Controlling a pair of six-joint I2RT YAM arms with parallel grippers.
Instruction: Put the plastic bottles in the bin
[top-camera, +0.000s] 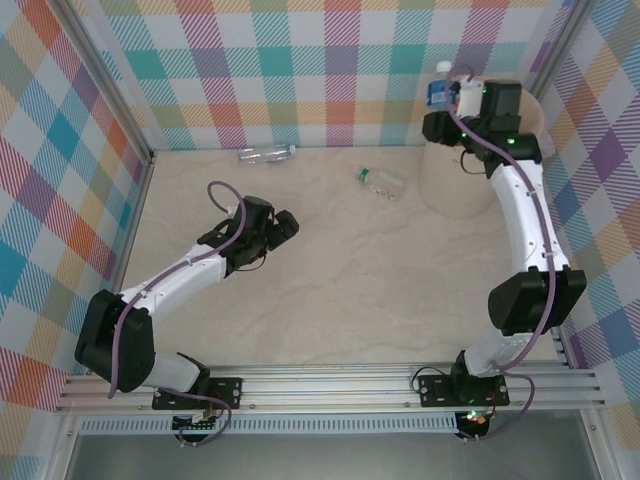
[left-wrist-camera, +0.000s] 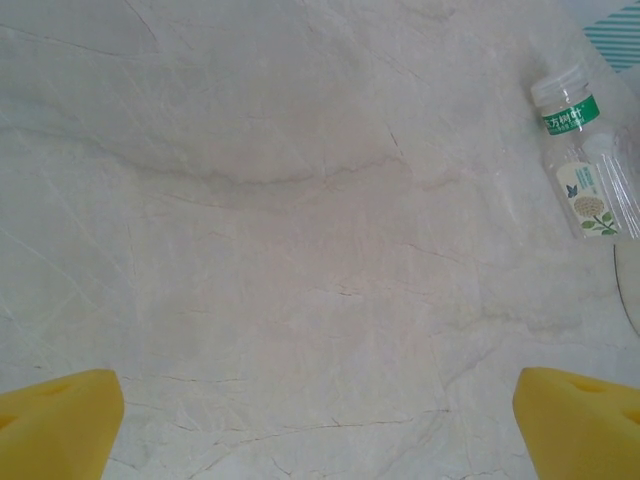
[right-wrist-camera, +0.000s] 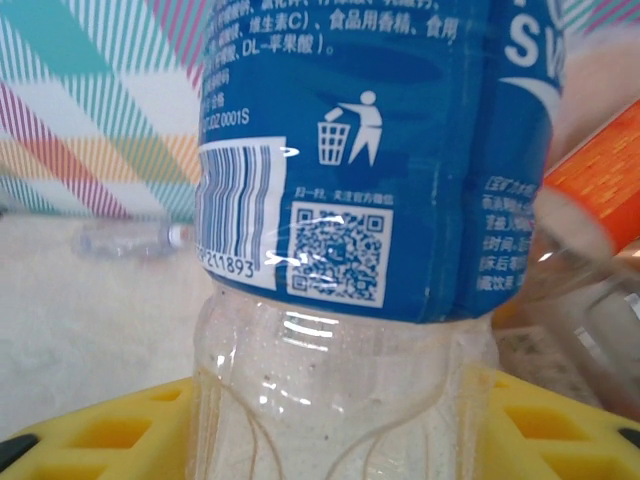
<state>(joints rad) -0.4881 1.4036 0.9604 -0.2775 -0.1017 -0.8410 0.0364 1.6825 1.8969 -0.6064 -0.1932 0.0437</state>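
Top external view: we see the right gripper (top-camera: 447, 100) pinching a blue-labelled clear plastic bottle (top-camera: 438, 86) over the round cream-beige plastic bin (top-camera: 445, 190), presumably for dropping, while the left gripper (top-camera: 283, 226), fingers spread, hovers near a green-labelled bottle (top-camera: 381, 181), 1 of 2 lying on the table (top-camera: 350, 300).
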